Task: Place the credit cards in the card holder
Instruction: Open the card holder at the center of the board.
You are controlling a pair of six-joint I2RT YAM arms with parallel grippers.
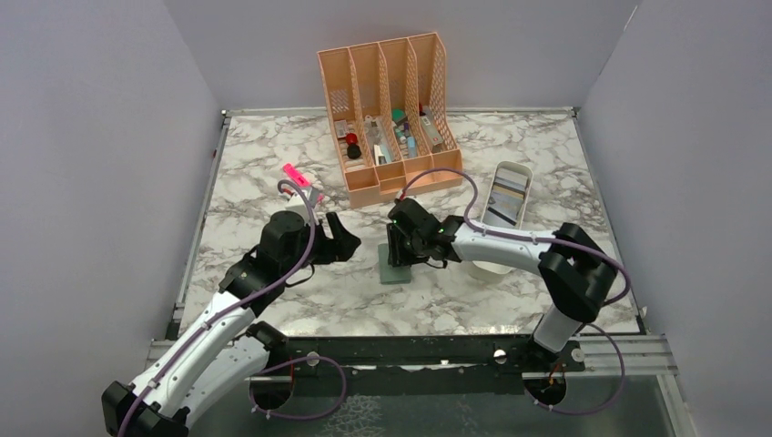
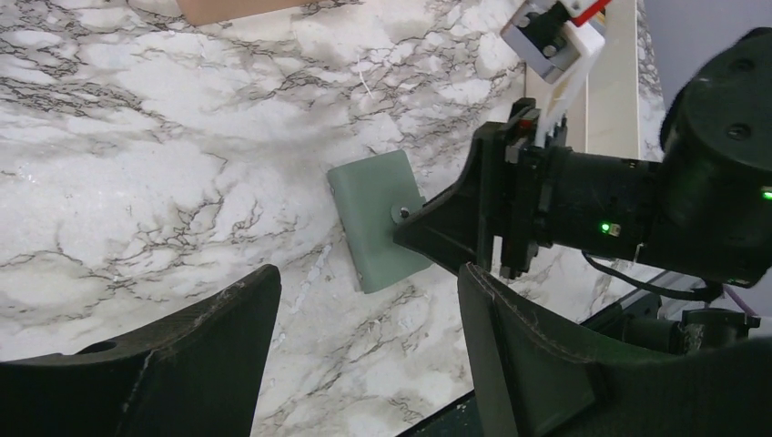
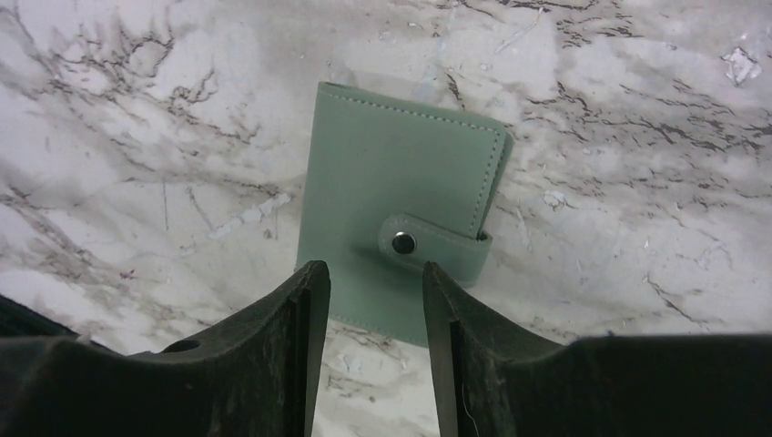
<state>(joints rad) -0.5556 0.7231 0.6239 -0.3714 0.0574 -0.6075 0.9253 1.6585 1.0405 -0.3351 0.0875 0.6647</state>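
At desk point(image 1: 273, 173) centre, your right gripper point(image 3: 369, 273), fingers half-narrowed and empty, hung over the shut grey-green rectangular card holder point(image 3: 401, 173); left gripper point(image 2: 369, 273) gaped wide.

Top camera looks down from high at 6 o'clock. Left wrist camera faces 3 o'clock, right faces 9, both close; all three share the card holder point(image 3: 391, 182)

The card holder point(image 3: 391, 173) looks like matt, stitched grey-green leatherette with a shiny metal snap point(image 3: 403, 243); the counter point(image 3: 146, 109) is smooth, marble-patterned.
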